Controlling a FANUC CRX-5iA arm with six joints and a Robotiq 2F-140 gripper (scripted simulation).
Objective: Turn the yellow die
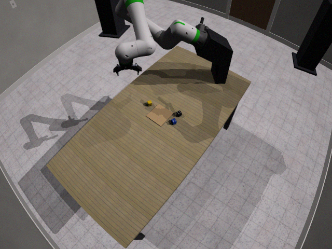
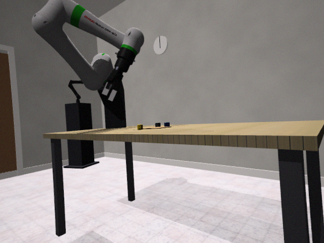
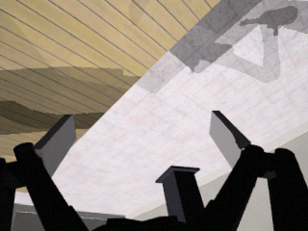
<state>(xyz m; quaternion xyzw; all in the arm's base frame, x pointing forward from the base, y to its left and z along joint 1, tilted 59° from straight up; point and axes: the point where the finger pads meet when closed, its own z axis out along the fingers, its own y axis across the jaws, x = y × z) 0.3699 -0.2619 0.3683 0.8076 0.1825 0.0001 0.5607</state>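
Observation:
The yellow die [image 1: 149, 102] [image 2: 139, 127] sits on the table just off one corner of the tan mat [image 1: 158, 116]. The black die [image 1: 178, 113] [image 2: 157, 124] and the blue die [image 1: 173, 121] [image 2: 166, 124] sit on the table beside the mat's opposite side, close to each other. The numbers on top are too small to tell. My gripper [image 1: 128, 74] [image 2: 109, 95] [image 3: 142, 124] is open and empty, high above and beyond the table's edge on the yellow die's side. No die shows in the wrist view.
The wooden table [image 1: 120, 174] [image 2: 235, 129] [image 3: 63, 43] carries the arm's black pedestal [image 1: 221, 61] at its far end. Black columns [image 1: 111, 18] [image 1: 312, 40] [image 2: 78, 130] stand on the floor away from the table.

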